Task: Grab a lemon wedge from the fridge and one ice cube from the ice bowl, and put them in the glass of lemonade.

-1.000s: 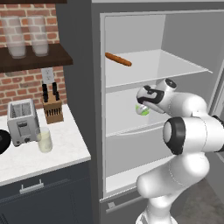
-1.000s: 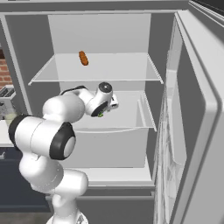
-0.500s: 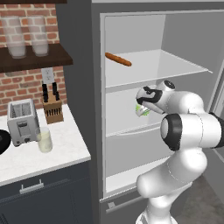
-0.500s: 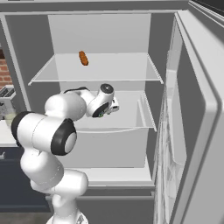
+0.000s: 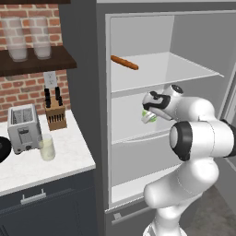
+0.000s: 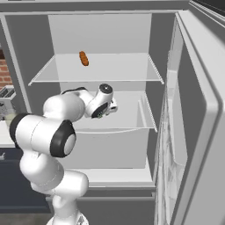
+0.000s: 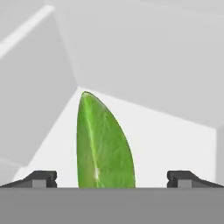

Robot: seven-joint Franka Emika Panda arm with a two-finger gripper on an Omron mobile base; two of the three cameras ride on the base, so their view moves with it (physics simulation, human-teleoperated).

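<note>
The fridge [image 5: 83, 92] stands open, and my gripper [image 5: 148, 115] reaches in over its middle shelf. The lemon wedge [image 5: 146, 115] lies on that shelf right at the fingertips, a small green sliver. In the hand view the lemon wedge [image 7: 103, 144] stands large between the two fingertips [image 7: 41, 178], with a gap on each side; my gripper [image 7: 111, 179] is open around it. From the right, my gripper [image 6: 103, 113] covers most of the wedge. The glass of lemonade [image 5: 47, 147] stands on the counter beside the toaster [image 5: 22, 133]. The black ice bowl [image 5: 2, 150] shows at the left edge.
An orange-brown sausage [image 5: 124, 62] lies on the upper shelf [image 5: 175, 69]. The fridge door [image 6: 193, 132] hangs open close on the right. A knife block [image 5: 56, 115] stands behind the glass, and two frosted glasses [image 5: 18, 39] sit on the wall shelf.
The hand has pushed a little deeper into the fridge and lower, closing in on the wedge. The jaws have stayed open.
</note>
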